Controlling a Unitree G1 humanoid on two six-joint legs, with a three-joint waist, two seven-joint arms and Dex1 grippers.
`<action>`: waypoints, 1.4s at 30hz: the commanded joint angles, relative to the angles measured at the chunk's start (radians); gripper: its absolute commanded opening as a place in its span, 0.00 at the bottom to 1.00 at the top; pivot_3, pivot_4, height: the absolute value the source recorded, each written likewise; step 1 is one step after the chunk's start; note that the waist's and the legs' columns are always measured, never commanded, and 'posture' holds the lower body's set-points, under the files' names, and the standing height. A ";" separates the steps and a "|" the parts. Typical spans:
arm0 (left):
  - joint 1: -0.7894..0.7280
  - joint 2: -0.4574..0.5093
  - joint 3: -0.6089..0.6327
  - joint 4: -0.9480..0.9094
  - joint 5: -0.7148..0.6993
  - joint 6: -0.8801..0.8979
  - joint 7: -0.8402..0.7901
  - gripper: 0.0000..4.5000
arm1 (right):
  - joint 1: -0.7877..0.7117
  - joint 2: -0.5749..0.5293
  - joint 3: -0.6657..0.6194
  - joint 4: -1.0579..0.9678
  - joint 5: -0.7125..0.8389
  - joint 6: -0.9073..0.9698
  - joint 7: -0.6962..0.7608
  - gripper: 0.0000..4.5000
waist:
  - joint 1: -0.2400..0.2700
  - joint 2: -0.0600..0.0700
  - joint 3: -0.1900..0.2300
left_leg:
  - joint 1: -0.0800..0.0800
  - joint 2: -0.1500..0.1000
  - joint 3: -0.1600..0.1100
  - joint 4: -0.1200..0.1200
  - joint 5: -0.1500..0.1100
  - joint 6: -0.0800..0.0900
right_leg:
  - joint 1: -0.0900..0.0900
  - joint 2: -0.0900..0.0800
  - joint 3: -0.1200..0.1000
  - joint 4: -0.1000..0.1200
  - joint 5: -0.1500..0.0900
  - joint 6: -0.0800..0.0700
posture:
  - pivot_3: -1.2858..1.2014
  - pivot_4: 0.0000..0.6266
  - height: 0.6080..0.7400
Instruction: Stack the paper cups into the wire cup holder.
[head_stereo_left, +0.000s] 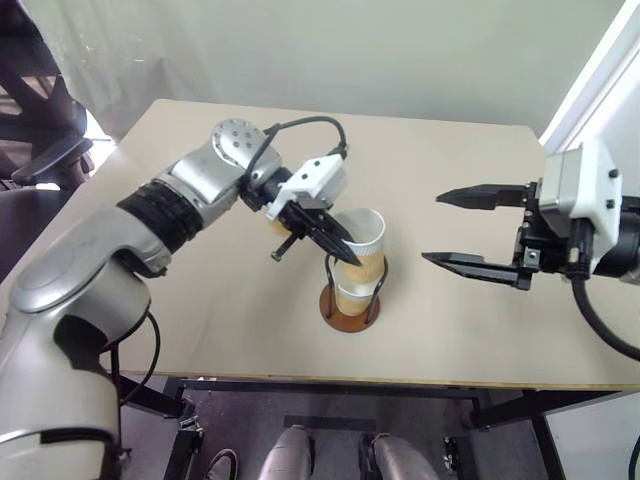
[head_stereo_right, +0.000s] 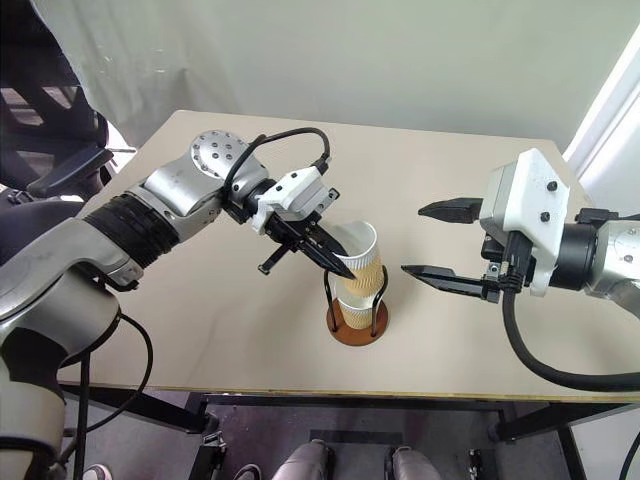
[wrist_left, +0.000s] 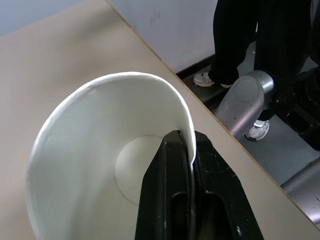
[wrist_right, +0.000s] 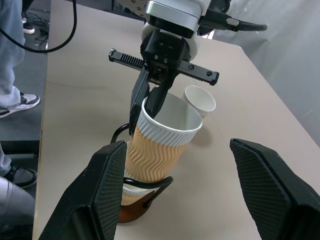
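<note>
Centre of the head views: left gripper (head_stereo_left: 335, 243) clenched on the rim of a paper cup (head_stereo_left: 362, 247), one finger inside the wall and one outside, as seen at the wrist. Cup tilted, its lower end entered between the black wire loops of the cup holder (head_stereo_left: 350, 305) and resting in a second cup (head_stereo_left: 352, 296) already seated on the round brown base. Right of frame: right gripper (head_stereo_left: 480, 228) with jaws spread, grasping nothing, well apart from the stack. Third cup (wrist_right: 200, 101) upright on the table (head_stereo_left: 200, 330), just behind the holder in the right wrist view. For a clean seat, probably best: straighten the held cup to upright, centre over the lower cup, press down lightly, release only once nested. Risk, as judged: a tilted push catching a wire loop or tipping the holder.
</note>
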 joint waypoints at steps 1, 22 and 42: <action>-0.041 0.009 0.005 -0.011 -0.004 -0.015 -0.043 0.01 | 0.005 -0.024 -0.061 -0.017 0.022 -0.002 -0.018 0.75 | 0.000 0.000 0.000 | 0.000 0.000 0.000 0.000 0.000 0.000 | 0.000 0.000 0.000 0.000 0.000 0.000 | 0.52 0.24 1.00; -0.063 -0.023 -0.063 0.047 0.018 -0.042 -0.043 0.05 | -0.022 -0.027 -0.009 -0.003 0.019 -0.010 -0.054 0.75 | -0.001 0.000 0.000 | 0.001 -0.001 0.004 0.000 -0.001 0.002 | -0.001 0.000 0.008 -0.001 0.000 0.005 | 0.52 0.24 1.00; -0.110 -0.111 0.183 0.490 0.223 -0.153 -0.043 0.70 | -0.052 -0.008 0.060 0.015 -0.012 -0.028 -0.072 0.75 | -0.001 0.000 0.000 | -0.001 -0.002 0.006 0.001 -0.001 0.004 | -0.002 0.000 0.010 -0.001 0.001 0.006 | 0.52 0.24 1.00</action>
